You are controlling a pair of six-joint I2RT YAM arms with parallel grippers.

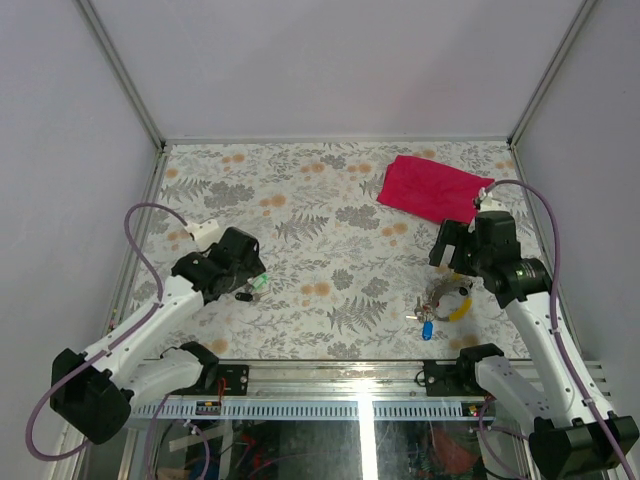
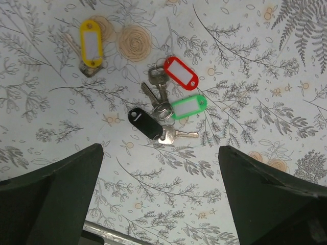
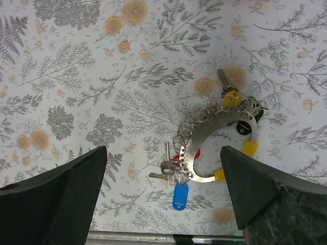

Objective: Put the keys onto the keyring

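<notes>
Fingers (image 2: 51, 199) of your left end effector (image 2: 159, 152) stand spread wide and hold nothing; the wrist view looks down at a slant between them. The keys (image 2: 164, 108) lie on the flowered table (image 1: 320, 200) just beyond those fingertips, bunched in a small cluster. In that cluster you can see a black tag (image 2: 144, 122) on the near left, a green tag (image 2: 188, 107) to its right and a red tag (image 2: 180, 72) on the far side, with silvery key blades fanned between them. A yellow-tagged key (image 2: 91, 43) lies by itself further off to the left, apart from the bunch.

Moving right across the table, the keyring (image 3: 204, 140) lies flat near the front edge. It shows as a curved silvery metal strip carrying a row of small split rings, with a curved yellow grip forming part of the ring. A blue tag (image 3: 179, 196) and a few keys hang at its near end. Your right end effector (image 3: 163, 149) hovers over it, its fingers set wide apart and gripping nothing. Beyond it, near the back right corner, a red cloth (image 1: 432, 188) lies on the table, well apart from the keyring.
</notes>
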